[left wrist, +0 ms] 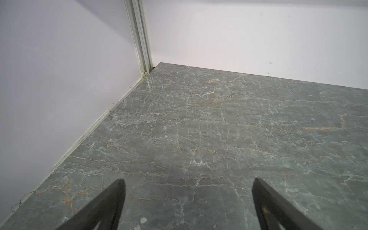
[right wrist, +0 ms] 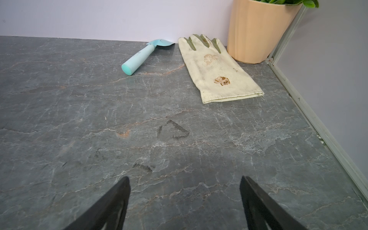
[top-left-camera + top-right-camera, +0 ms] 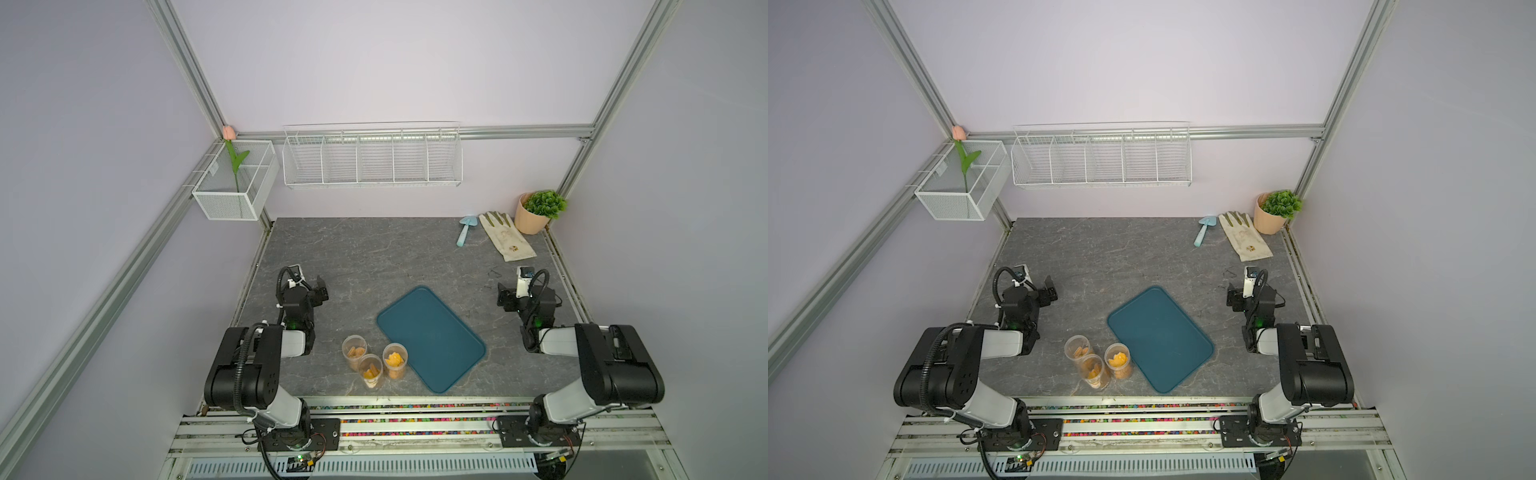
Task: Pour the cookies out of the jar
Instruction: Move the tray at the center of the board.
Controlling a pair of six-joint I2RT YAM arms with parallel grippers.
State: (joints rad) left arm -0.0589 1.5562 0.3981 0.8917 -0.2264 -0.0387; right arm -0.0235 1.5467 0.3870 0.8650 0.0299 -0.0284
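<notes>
- Top views, both: cookies inside three lidless clear jars, upright, clustered just beside the left edge of the teal tray.
- Left gripper and right gripper: spread wide, empty, well apart from the jars.
- Best to grasp one of the jars low on its wall, lift clear of the neighbours, then tip slowly over the tray's middle.
- Dark marbled table, smooth; trowel, glove and potted plant in the far corner; lilac walls around.
</notes>
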